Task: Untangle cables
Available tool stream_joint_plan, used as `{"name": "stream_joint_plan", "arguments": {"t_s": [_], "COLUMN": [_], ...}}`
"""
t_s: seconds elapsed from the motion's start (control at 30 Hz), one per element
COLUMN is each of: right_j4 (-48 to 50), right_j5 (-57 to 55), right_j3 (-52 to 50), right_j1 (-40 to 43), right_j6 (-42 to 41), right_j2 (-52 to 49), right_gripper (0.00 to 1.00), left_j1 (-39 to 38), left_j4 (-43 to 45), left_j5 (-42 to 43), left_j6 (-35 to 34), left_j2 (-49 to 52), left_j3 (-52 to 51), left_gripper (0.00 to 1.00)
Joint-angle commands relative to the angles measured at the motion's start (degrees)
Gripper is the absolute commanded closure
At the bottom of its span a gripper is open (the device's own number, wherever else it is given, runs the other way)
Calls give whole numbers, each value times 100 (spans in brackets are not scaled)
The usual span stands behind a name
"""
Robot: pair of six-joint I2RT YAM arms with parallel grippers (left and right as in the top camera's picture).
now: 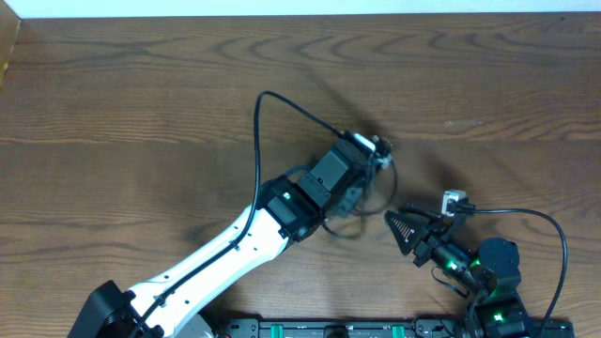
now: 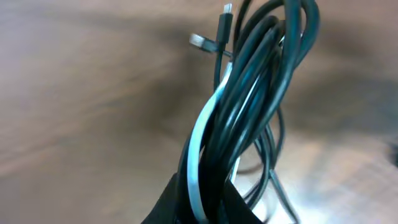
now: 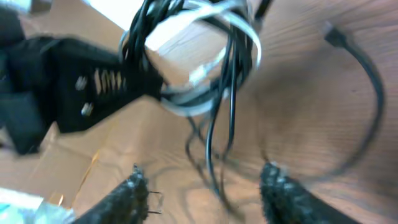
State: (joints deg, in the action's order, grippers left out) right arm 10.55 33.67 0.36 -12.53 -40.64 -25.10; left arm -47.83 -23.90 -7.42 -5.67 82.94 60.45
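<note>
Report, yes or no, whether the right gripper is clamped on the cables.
No: the right gripper stands open, its two fingers wide apart, and none of the cables is pinched between them.

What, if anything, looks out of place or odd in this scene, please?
The cables stand out: white and black are wound round one another in one tangled bundle, clamped in the left gripper, with loose loops hanging free. The right gripper is open near the bundle, holding nothing. No damage is visible.
</note>
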Motion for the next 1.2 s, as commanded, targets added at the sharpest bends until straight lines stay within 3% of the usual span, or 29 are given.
{"name": "stream_joint_plan", "arguments": {"t_s": [0.0, 0.17, 0.27, 0.43, 0.63, 0.73, 0.8, 0.87, 0.9, 0.97, 1.17], "right_j4": [20, 83, 227, 402, 409, 754, 907, 931, 938, 942, 1488], "right_j5": [444, 424, 424, 450, 560, 1298, 1646, 1523, 1386, 949, 380], "right_j3": [-4, -4, 0, 42, 184, 201, 201, 201, 201, 201, 201], "right_j1": [11, 17, 28, 214, 525, 590, 592, 592, 592, 592, 590], "right_j6": [17, 122, 656, 730, 420, 914, 1510, 1873, 1930, 1932, 1930], "right_j2": [35, 35, 35, 35, 35, 35, 35, 35, 35, 35, 35], "right_gripper": [32, 28, 25, 24, 32, 24, 22, 31, 37, 38, 39], "left_j1": [2, 2, 107, 739, 2105, 2601, 2809, 2914, 2931, 2922, 2872], "left_j4": [98, 39, -240, -706, -765, -837, -935, -1095, -1193, -1394, -1729], "left_j5": [-1025, -304, 1338, 2516, 5219, 6647, 7038, 7213, 7281, 7309, 7300], "left_j6": [328, 911, 1711, 1749, 2424, 2966, 3029, 3029, 3029, 3029, 3136], "left_j2": [-20, -20, -20, -20, -17, 28, 87, 160, 190, 269, 404], "left_j3": [-22, -22, -22, -22, -22, -22, -22, -22, -22, -22, -22], "left_gripper": [92, 92, 92, 92, 92, 92, 92, 92, 92, 92, 92]}}
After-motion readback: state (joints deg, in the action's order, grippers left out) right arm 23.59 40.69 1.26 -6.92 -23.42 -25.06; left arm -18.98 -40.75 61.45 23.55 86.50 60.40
